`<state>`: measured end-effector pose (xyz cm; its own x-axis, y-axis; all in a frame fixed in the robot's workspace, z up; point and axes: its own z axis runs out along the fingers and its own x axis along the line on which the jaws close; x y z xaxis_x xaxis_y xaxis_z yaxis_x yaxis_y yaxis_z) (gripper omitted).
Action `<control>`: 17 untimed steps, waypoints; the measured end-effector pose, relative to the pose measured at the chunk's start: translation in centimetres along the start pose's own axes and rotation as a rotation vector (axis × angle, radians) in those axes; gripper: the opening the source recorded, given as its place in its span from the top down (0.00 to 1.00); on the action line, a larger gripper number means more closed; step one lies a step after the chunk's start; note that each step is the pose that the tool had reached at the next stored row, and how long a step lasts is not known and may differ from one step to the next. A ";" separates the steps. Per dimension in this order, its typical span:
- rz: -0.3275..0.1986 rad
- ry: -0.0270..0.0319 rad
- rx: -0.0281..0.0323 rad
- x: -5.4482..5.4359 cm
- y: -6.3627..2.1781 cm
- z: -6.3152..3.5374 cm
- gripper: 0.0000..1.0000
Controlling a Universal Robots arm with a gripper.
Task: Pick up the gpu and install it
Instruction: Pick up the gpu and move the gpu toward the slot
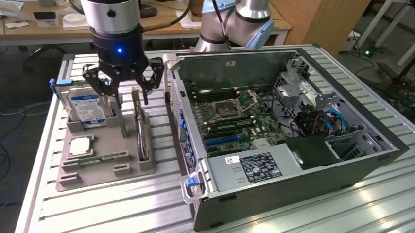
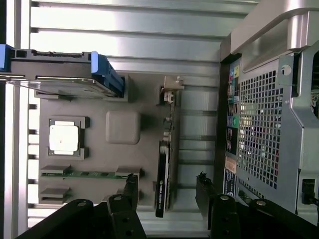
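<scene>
Surface: a table (image 1: pixel 97 208) of pale aluminium slats with dark grooves between them and glare on the strips in front of the case. In the wrist view the same slats (image 2: pixel 124 30) run under the tray.
Tray: a grey moulded tray (image 1: pixel 104 172) lies flat on the slats at the exterior view's left, just beside the case. Its bare floor (image 2: pixel 144 144) shows in the wrist view.
Gpu: the gpu (image 1: pixel 140 131) stands on edge in a slot along the side of the tray nearest the case, seen as a thin dark strip. In the wrist view it (image 2: pixel 163 174) is a narrow black card with a metal bracket at one end.
Gripper: the black gripper (image 1: pixel 126 101), with a blue light on its body, hangs over the far end of the tray, jaws spread wide and holding nothing. In the wrist view (image 2: pixel 167 191) its fingers (image 2: pixel 131 186) stand on either side of the card with a gap on each side.
Other parts: a hard drive (image 1: pixel 87 107) with a blue-white label stands upright at the tray's far end. A square silver processor (image 1: pixel 81 145) and a green memory stick (image 1: pixel 104 158) lie in their recesses.
Case: an open computer case (image 1: pixel 363 160) lies on its side at the exterior view's right, motherboard exposed and a labelled power supply (image 1: pixel 253 167) at the near corner.
Room: behind the table are a wooden desk (image 1: pixel 39 29), the arm's grey-blue base (image 1: pixel 233 22) and a wooden cabinet (image 1: pixel 318 24). The floor is dark, with loose cables (image 1: pixel 13 112).
</scene>
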<state>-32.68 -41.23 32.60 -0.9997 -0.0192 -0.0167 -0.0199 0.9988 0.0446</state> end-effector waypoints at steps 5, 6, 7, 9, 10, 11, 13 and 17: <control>-0.005 0.0008 0.0014 0.0 -0.14 0.59 0.41; -0.005 0.0008 0.0016 0.0 -0.15 0.69 0.41; -0.005 0.0009 0.0017 0.0 -0.18 0.79 0.41; -0.005 0.0009 0.0017 0.0 -0.20 0.99 0.41; -0.005 0.0009 0.0017 0.0 -0.21 1.09 0.41; -0.005 0.0009 0.0016 0.0 -0.22 1.18 0.41; -0.005 0.0010 0.0017 -0.1 -0.25 1.34 0.41; -0.005 0.0010 0.0016 -0.1 -0.30 1.64 0.41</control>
<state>-32.53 -41.45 30.95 -0.9996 -0.0241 -0.0160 -0.0247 0.9988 0.0429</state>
